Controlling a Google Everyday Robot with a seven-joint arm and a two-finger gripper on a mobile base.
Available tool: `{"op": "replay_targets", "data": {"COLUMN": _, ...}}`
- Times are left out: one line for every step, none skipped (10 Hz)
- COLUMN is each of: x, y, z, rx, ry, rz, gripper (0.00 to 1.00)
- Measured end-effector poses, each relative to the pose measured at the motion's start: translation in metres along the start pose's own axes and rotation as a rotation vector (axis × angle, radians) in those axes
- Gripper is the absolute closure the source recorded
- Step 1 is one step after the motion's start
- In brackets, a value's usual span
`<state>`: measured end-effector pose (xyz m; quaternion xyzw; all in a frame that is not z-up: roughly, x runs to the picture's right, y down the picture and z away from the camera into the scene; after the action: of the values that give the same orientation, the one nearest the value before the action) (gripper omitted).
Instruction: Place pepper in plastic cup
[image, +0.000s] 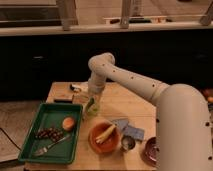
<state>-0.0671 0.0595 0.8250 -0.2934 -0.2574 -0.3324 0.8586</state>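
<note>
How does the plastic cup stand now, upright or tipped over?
Upright. The plastic cup stands on its base on the table, mouth upward, directly under the gripper, beside the green tray.

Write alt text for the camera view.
White robot arm reaches down, its gripper right above the plastic cup on a wooden table, with the green pepper showing at the cup. A green tray lies beside the cup, an orange bowl nearer the camera.

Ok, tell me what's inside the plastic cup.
The green pepper shows inside the plastic cup, roughly upright. The gripper sits directly over the cup's mouth, covering the pepper's upper end.
</note>
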Motion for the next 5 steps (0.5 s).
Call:
{"op": "replay_targets", "data": {"x": 0.0012, "y": -0.0011, "z": 0.0005, "rx": -0.005, "ry": 0.000, "rz": 0.002, "gripper": 0.61}}
{"op": "replay_targets", "data": {"x": 0.0026, "y": -0.0008, "z": 0.0015, "rx": -0.010, "ry": -0.001, "rz": 0.004, "gripper": 0.52}}
{"op": "replay_targets", "data": {"x": 0.0038, "y": -0.0012, "z": 0.0026, "rx": -0.014, "ry": -0.002, "rz": 0.005, "gripper": 0.40}}
{"op": "replay_targets", "data": {"x": 0.0041, "y": -0.0014, "z": 0.0036, "rx": -0.016, "ry": -0.003, "rz": 0.005, "gripper": 0.32}}
{"op": "replay_targets", "data": {"x": 0.0040, "y": -0.0012, "z": 0.0051, "rx": -0.021, "ry": -0.005, "rz": 0.003, "gripper": 0.23}}
